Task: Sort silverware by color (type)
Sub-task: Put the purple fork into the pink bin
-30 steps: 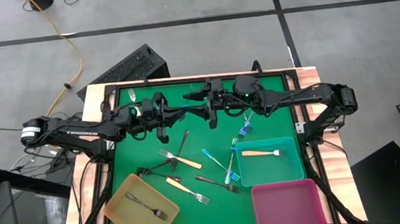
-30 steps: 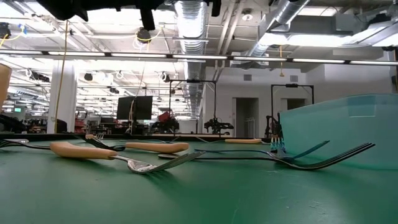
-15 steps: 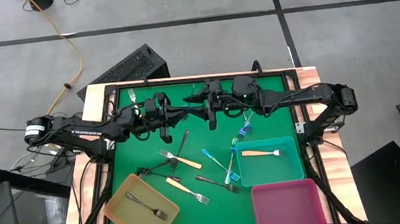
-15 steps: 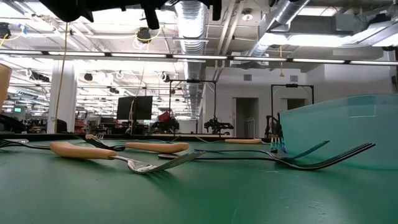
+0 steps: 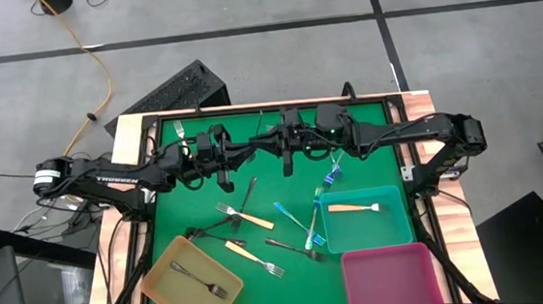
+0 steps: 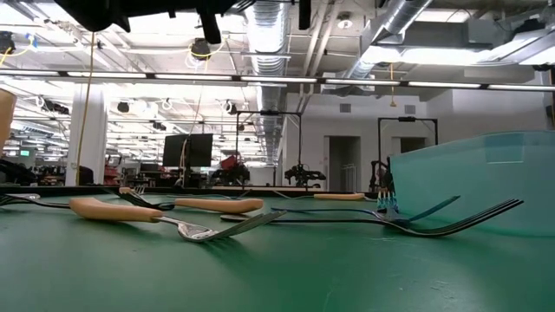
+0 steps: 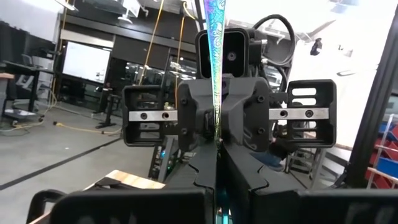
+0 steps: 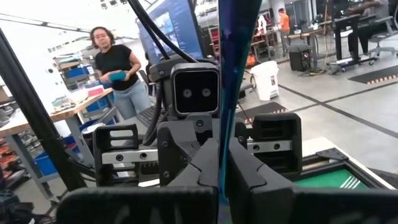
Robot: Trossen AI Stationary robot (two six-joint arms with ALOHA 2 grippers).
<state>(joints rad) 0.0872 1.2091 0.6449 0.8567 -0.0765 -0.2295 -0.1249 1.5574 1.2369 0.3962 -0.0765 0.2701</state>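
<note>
Both arms meet high over the far middle of the green mat (image 5: 256,202). Between them an iridescent blue-purple fork (image 7: 216,62) stands upright and edge-on, and it also shows as the blue fork (image 8: 231,74) in the right wrist view. My left gripper (image 5: 252,154) and my right gripper (image 5: 277,150) face each other, and both are shut on it. Other silverware lies flat on the mat: cream-handled forks (image 5: 250,253), blue forks (image 5: 314,221) and a dark-grey fork (image 5: 294,247). My left gripper pinches the fork's lower stretch (image 7: 216,168) between its two fingers, coming level from the table's left. The fork rises upright above the fingers, clear of the mat. My right gripper pinches the same fork's lower stretch (image 8: 224,177) between its two fingers, level from the table's right, straight opposite my left gripper.
A yellow tray (image 5: 166,294) at the near left holds a dark-grey fork. A teal tray (image 5: 399,227) at the right holds a cream-handled fork, and a pink tray (image 5: 390,279) stands in front of it. A person (image 8: 118,68) stands in the room beyond the table.
My right gripper has shut on the upright fork that my left gripper holds. Both arms have stayed where they were, and the fork has kept its place between them.
</note>
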